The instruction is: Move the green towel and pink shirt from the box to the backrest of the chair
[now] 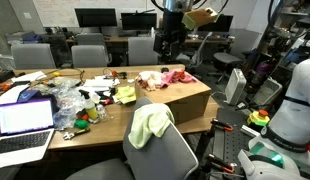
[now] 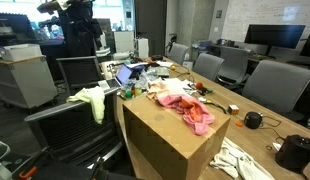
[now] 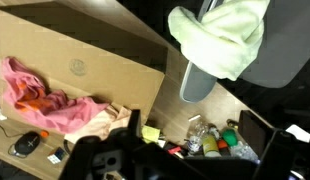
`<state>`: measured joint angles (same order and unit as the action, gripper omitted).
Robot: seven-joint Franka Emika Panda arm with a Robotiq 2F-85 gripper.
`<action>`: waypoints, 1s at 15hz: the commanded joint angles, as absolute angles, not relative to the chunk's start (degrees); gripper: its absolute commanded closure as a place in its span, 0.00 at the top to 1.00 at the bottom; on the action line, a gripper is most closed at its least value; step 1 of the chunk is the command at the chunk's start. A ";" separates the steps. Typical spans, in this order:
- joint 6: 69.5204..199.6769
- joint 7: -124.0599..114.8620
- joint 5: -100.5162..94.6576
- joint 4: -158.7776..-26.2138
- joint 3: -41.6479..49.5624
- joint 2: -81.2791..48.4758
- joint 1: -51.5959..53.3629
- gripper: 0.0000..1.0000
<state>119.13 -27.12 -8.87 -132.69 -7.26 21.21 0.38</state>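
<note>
Find the green towel (image 1: 150, 125) draped over the top of the backrest of the chair (image 1: 167, 157), well apart from the pincer (image 1: 167, 50) and lower than it. Note jaws spread apart, gripping nothing, raised above the chair side of the box (image 1: 185, 100). Read the towel as pale yellow-green, soft, rumpled, hanging in loose folds. Find the pink shirt (image 1: 175, 77) crumpled at the top of the box, salmon with redder folds.
</note>
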 commanded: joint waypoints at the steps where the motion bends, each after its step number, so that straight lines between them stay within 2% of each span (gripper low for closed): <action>1: 118.84 -25.14 -3.93 -135.28 -1.88 22.78 -3.03 1.00; 7: 121.07 -22.85 0.81 -136.11 4.41 19.52 -7.88 1.00; 15: 133.29 -24.87 5.00 -134.04 8.61 11.65 -12.50 1.00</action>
<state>130.04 -23.84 3.37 -136.50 7.60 15.47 -11.05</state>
